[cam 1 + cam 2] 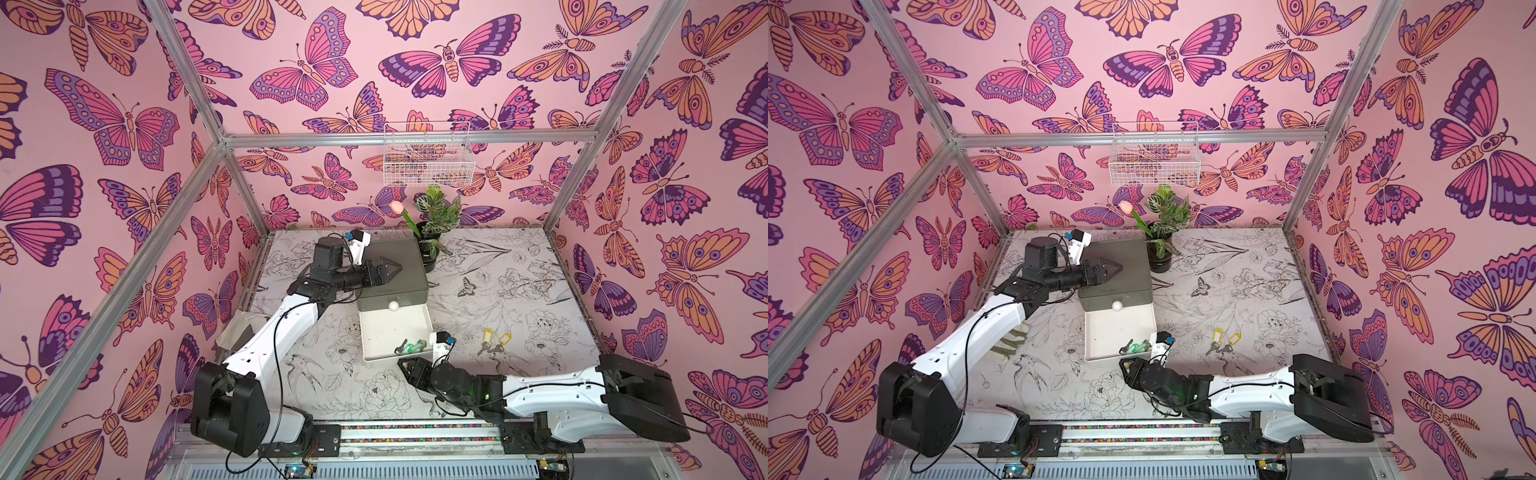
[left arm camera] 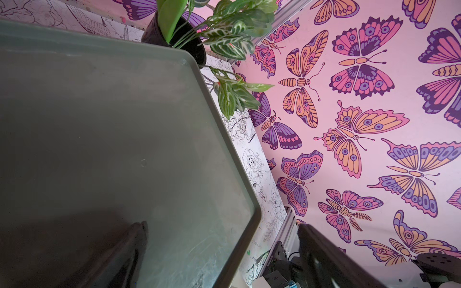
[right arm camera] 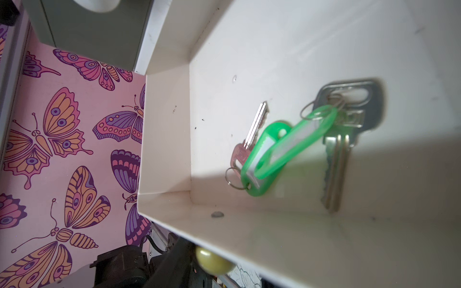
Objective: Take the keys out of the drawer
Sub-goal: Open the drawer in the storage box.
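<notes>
- The right gripper [image 1: 405,366] sits at the front wall of the drawer [image 1: 386,328], by its knob [image 3: 212,261] (I cannot tell how wide its jaws are).
- Just over that wall lie the green-tag keys [image 3: 287,147], stretched along it.
- The yellow-tag keys [image 1: 494,338] are out on the table [image 1: 519,291].
- The left gripper [image 1: 392,267], wide open, is far back over the box [image 1: 415,278].

the keys [image 3: 335,159] are bare silvery metal with a dull shine, and their green tags [image 3: 287,147] are glossy, translucent plastic. the drawer [image 3: 169,139] is smooth cream sheet with a soft sheen and a few dark specks, while the cabinet top [image 2: 112,124] looks like matt olive plastic, faintly scuffed. the frame rails [image 1: 311,140] are brushed bare metal.
</notes>
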### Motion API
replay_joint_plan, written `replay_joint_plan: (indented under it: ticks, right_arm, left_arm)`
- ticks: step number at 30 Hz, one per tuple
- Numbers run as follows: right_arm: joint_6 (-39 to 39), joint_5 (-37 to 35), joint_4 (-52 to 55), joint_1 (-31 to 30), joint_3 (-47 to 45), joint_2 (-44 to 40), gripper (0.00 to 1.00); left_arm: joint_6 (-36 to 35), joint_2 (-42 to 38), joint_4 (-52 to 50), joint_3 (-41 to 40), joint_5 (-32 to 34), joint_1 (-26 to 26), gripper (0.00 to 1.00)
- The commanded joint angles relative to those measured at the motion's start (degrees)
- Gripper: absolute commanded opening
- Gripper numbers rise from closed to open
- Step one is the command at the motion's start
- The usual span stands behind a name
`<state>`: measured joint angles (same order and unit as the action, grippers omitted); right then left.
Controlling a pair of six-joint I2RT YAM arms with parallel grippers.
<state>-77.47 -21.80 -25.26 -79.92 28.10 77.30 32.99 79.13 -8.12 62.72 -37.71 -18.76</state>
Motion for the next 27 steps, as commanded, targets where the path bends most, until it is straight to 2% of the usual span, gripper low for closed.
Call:
replay_joint_plan:
  ticks: [1, 4, 9, 15, 19, 23, 27]
  right_arm:
    - [1.45, 0.27, -1.84, -0.32, 2.07, 0.4, 0.45]
    - [2.08, 1.0, -0.95, -0.32, 2.56, 0.44, 0.48]
    - [4.47, 2.62, 5.41, -0.32, 4.18, -2.57, 0.58]
    - [7.09, 3.33, 31.61, -0.32, 10.81, -13.42, 0.59]
    - [9.11, 4.77, 47.66, -0.32, 17.74, -17.25, 0.59]
    - [14.22, 6.21, 60.5, 1.61, 27.61, -14.3, 0.6]
    - [19.74, 11.06, 64.86, 6.25, 35.39, -7.34, 0.59]
  left_arm:
    - [-0.18, 3.17, -10.57, -4.43, 1.5, 0.13, 1.0]
    - [-0.24, 3.06, -10.6, -4.67, 1.59, 0.13, 1.0]
    - [-0.51, 2.94, -10.59, -5.54, 1.77, 0.11, 0.99]
    - [-0.55, 2.28, -10.54, -5.56, 1.85, 0.17, 0.99]
    - [-0.5, 1.59, -10.51, -5.33, 1.79, 0.52, 0.99]
    - [-0.31, -1.18, -10.28, -5.37, 2.85, 0.74, 1.0]
    - [0.5, -5.57, -10.24, -6.1, 4.89, 1.62, 1.0]
